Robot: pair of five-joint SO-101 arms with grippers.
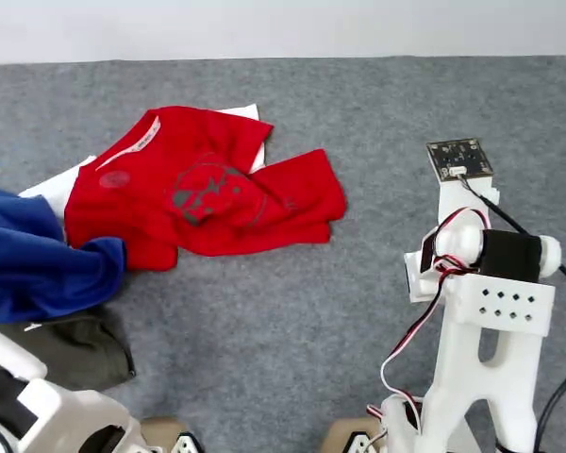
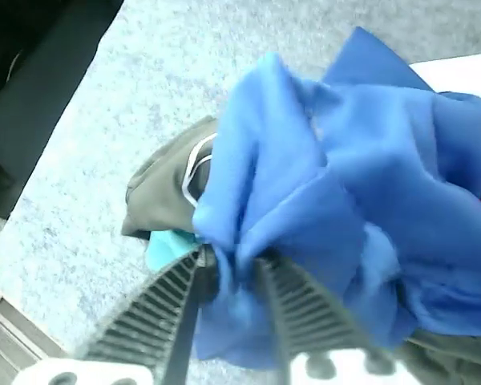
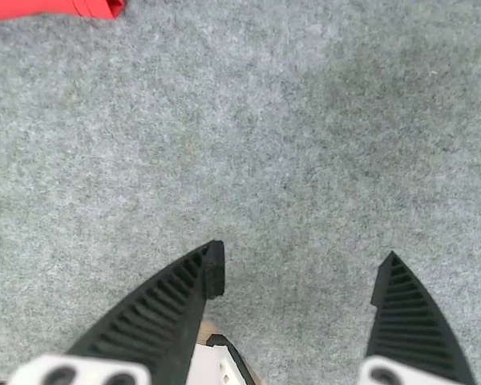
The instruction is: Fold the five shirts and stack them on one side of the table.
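A crumpled red shirt (image 1: pixel 203 193) lies spread on the grey table, over a white shirt (image 1: pixel 58 181) whose edges stick out. A blue shirt (image 1: pixel 33 260) is bunched at the left edge, with a dark olive shirt (image 1: pixel 75 347) beneath it. My left gripper (image 2: pixel 234 265) is shut on a fold of the blue shirt (image 2: pixel 337 200); the olive shirt (image 2: pixel 162 188) and a bit of light blue cloth (image 2: pixel 167 245) lie under it. My right gripper (image 3: pixel 298 273) hangs open over bare carpet, a red shirt corner (image 3: pixel 56 8) far from it.
The right arm (image 1: pixel 481 293) stands upright at the right side of the table. The left arm's white body (image 1: pixel 38 406) sits at the lower left corner. Grey carpet (image 1: pixel 292 321) covers the table between the arms and beyond the red shirt.
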